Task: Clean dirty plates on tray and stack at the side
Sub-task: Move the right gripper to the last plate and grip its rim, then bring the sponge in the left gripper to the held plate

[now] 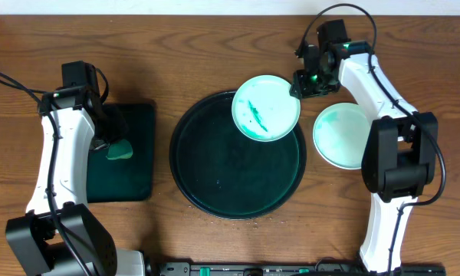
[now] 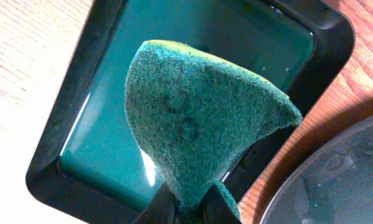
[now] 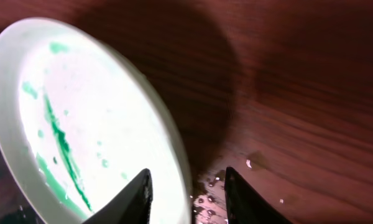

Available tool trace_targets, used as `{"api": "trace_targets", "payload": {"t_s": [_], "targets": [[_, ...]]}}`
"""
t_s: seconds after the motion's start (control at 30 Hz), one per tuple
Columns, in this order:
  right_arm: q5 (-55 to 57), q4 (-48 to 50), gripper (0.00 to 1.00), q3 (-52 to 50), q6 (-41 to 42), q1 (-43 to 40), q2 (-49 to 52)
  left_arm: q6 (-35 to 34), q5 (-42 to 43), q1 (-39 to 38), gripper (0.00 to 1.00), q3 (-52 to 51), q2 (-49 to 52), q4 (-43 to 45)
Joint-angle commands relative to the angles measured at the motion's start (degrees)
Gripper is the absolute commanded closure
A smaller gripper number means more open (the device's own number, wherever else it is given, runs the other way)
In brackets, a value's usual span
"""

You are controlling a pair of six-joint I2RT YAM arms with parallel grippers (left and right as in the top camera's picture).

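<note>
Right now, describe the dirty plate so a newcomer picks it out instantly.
Start at the large round dark tray. The streaked plate overhangs its upper-right rim, its edge in the right gripper. Unlike the cleaner plate on the table beside it, it carries teal-green smears.

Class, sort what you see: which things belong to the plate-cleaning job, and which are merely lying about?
Belonging to the job: large round dark tray; green-smeared white round plate; pale mint round plate beside the tray; green scouring sponge; rectangular dark green tray.
Merely there: brown wooden table; black cable.
</note>
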Motion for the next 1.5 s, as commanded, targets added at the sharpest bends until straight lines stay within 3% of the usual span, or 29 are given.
{"api": "trace_targets", "payload": {"t_s": [0.0, 0.2, 0.37, 0.67, 1.0, 1.23, 1.47], "targets": [[-0.87, -0.04, 0.74, -0.79, -1.38, 1.62, 0.63, -0.87, -0.5, 0.17, 0.93, -0.09, 0.35, -0.13], [0.09, 2.34, 0.8, -5.38, -1.18, 2.38, 0.61, -0.87, -0.5, 0.17, 0.93, -0.09, 0.35, -0.13], [0.2, 3.63, 0.99, -7.67, -1.16, 2.38, 0.61, -0.87, -0.5, 0.17, 0.93, -0.09, 0.35, -0.11], [-3.61, 0.52, 0.99, -5.51, 1.86, 3.48, -5.68, -0.9, -0.48, 0.17, 0.93, -0.09, 0.35, 0.09], [-1.18, -7.93, 0.99, -8.66, 17.79, 13.22, -6.05, -0.92, 3.1, -1.38, 0.93, -0.09, 0.35, 0.09], [0.7, -2.14, 0.99, -16.7, 28.41, 16.52, -4.24, -2.29, 3.45, -7.23, 0.93, -0.09, 0.35, 0.33], [-0.85, 0.07, 0.99, -18.62, 29.53, 14.95, -4.13, -5.22, 8.52, -16.65, 0.93, -0.81, 0.87, 5.33]]}}
